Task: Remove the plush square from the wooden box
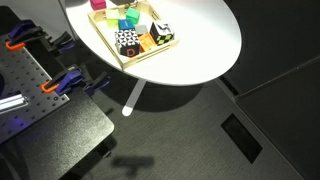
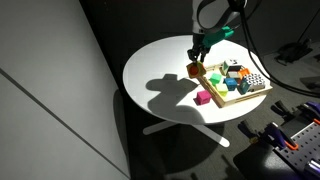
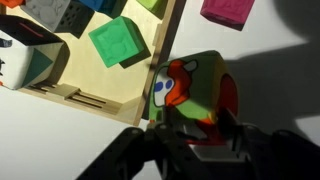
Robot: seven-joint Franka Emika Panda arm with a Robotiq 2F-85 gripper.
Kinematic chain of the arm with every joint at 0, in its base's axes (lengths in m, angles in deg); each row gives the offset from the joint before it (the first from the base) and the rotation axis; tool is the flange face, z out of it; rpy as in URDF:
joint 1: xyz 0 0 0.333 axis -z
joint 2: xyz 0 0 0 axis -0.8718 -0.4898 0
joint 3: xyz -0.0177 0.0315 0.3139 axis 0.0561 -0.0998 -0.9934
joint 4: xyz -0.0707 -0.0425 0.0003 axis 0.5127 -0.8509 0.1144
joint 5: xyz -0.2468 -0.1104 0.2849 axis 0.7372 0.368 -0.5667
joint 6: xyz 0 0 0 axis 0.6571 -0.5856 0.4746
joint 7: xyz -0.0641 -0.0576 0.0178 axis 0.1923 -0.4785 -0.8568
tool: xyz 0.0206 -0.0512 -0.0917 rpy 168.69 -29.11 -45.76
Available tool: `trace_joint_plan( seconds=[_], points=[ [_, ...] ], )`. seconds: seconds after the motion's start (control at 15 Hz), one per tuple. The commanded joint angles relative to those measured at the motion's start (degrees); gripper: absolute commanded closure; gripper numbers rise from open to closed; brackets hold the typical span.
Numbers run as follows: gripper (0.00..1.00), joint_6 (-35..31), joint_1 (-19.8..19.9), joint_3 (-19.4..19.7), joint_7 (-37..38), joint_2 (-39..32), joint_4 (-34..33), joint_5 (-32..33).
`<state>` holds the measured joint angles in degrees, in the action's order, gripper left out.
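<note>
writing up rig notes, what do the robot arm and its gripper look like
The arm is white with rounded links and dark joints, with a teal-green piece at the wrist. The gripper is black with two blocky fingers. A thin dark cable runs alongside.

Wooden box [image 3: 105, 88] of light matt wood, plush square [image 3: 190, 90] in soft printed cloth, smooth white table [image 2: 150, 60]

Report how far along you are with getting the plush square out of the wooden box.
Done: the end effector is shut on the green, red and orange plush cube, which is outside the rim of the light wooden box. In hand: the cube is held beside that rim, over the round white table. Left: set it down on the table, clear of the box, and release.
</note>
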<state>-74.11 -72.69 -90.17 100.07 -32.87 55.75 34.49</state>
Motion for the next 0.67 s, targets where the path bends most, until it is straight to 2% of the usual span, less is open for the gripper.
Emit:
trace_joint_plan(
  seconds=[0.0,0.13,0.2,0.6],
  points=[
    [0.18,0.71,2.34,-1.76,-4.61,3.95,3.42,-3.02],
    [0.03,1.64,3.22,-2.39,-6.64,5.25,4.34,-4.71],
    [0.0,3.07,3.62,-2.69,-7.64,5.93,4.53,-5.49],
    [0.0,13.88,3.84,-2.23,-7.28,8.44,4.01,-5.63]
  ],
)
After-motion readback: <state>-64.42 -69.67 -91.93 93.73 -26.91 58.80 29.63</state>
